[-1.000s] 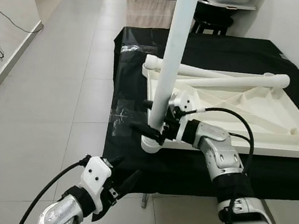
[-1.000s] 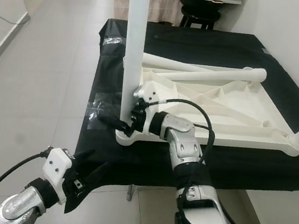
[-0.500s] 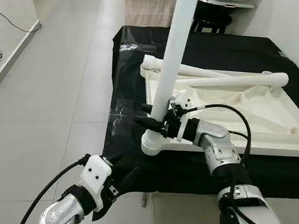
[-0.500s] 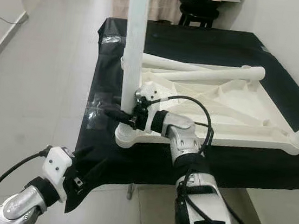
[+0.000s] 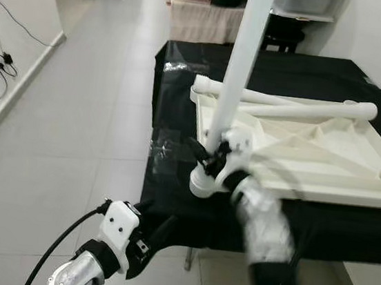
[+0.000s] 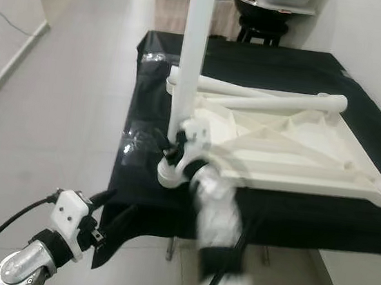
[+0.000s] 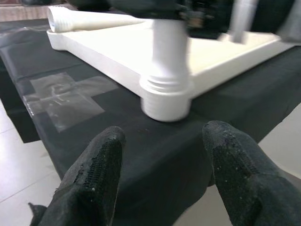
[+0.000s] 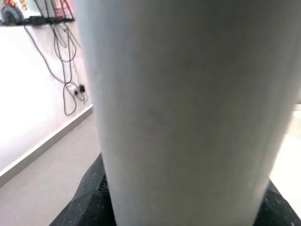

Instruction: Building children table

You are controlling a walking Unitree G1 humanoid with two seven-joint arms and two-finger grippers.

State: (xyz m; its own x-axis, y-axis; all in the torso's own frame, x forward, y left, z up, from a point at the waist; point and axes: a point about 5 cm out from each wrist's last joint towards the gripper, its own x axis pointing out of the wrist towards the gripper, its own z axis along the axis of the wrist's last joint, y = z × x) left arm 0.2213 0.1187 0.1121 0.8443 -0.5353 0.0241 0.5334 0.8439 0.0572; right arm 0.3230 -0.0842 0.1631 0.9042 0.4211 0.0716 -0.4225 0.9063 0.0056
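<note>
While right hand (image 5: 206,160) stays clamped on upright leg (image 5: 236,79) at tabletop (image 5: 300,152) corner socket, one leg stands fitted; two loose legs (image 5: 299,109) beyond hand remain; left hand (image 7: 162,174) spread, idle

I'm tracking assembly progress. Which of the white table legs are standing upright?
The leg at the tabletop's near-left corner, gripped by the right claw. Another stands at the near-right corner. The two others lie flat across the far edge.

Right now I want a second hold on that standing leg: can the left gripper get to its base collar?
Probably yes: the left gripper is open, facing the collar, with only bare black cloth between.
</note>
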